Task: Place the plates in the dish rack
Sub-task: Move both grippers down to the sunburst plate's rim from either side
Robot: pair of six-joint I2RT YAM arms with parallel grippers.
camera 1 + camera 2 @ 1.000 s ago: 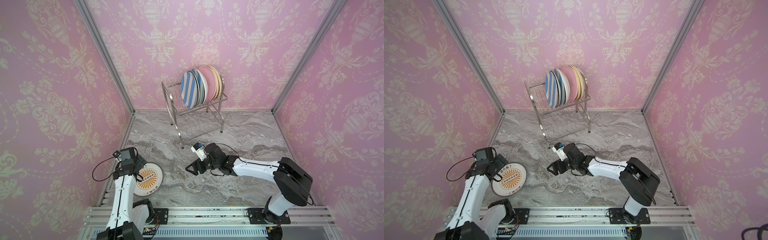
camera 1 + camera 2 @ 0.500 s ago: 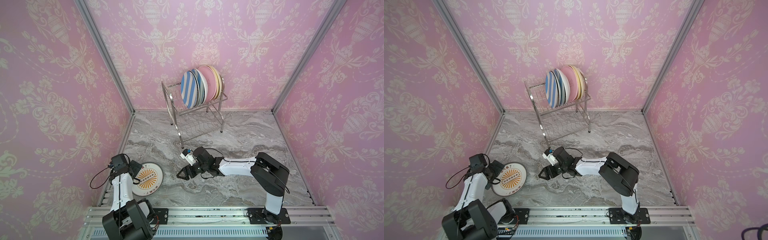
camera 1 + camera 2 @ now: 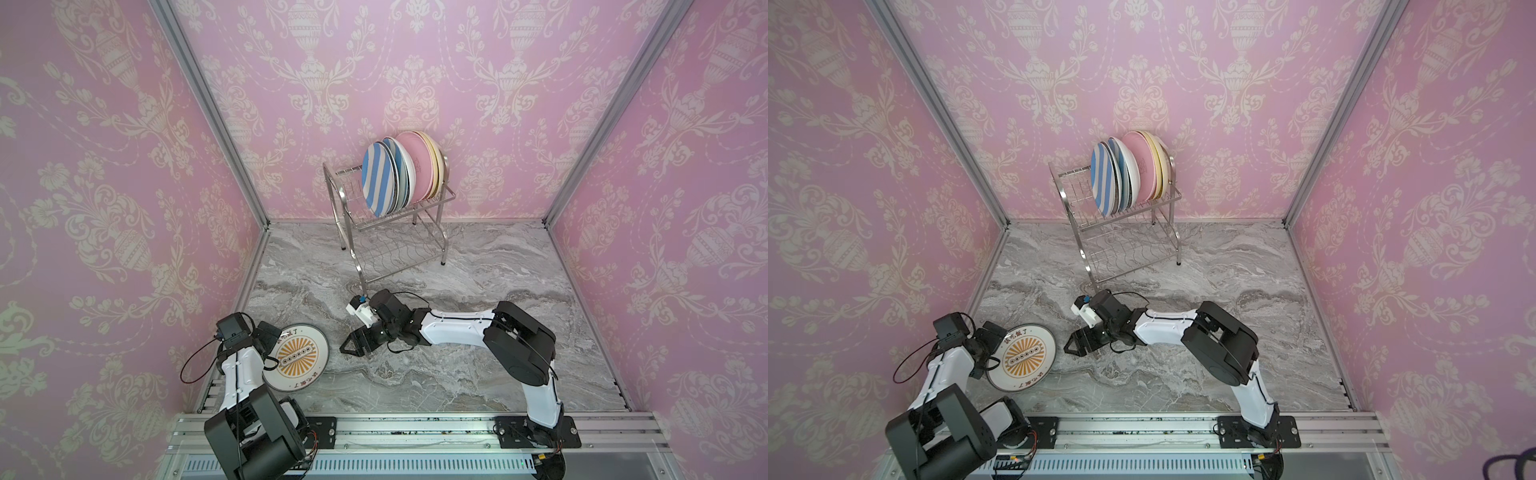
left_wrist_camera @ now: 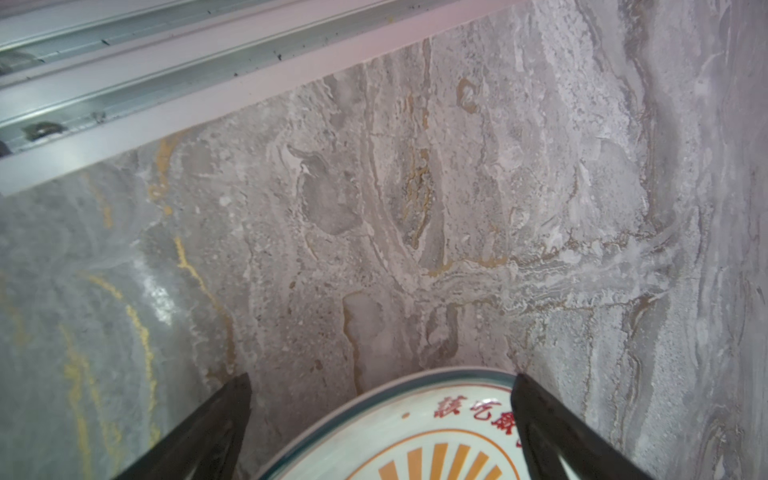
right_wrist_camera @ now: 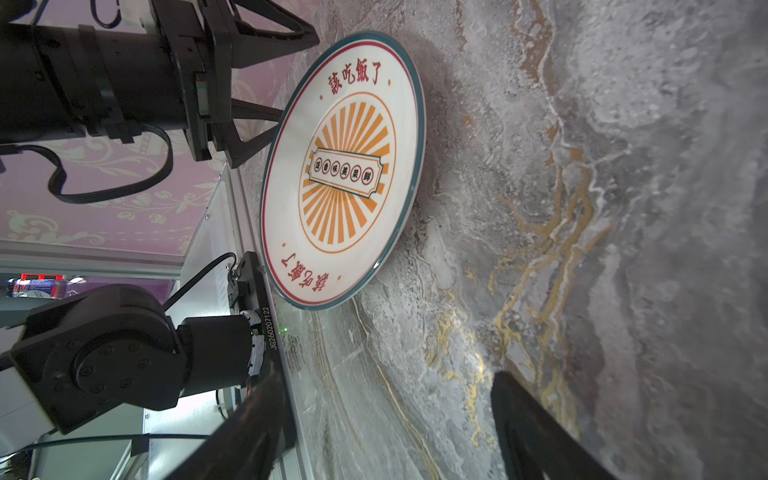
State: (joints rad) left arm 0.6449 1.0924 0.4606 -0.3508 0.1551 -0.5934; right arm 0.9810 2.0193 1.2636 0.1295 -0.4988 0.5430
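Right hand [image 3: 349, 343] nearer sunburst plate [image 3: 296, 357] than before — spread wide, nothing held.

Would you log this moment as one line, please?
left gripper: open, at sunburst plate rim | right gripper: open, empty | dish rack: plates upright, upper tier

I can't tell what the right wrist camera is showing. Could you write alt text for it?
A round white plate with an orange sunburst and red lettering lies on a grey marble table near its edge. The left arm's black fingers stand open at the plate's rim, and the right arm's own fingers frame the foreground, apart and empty.
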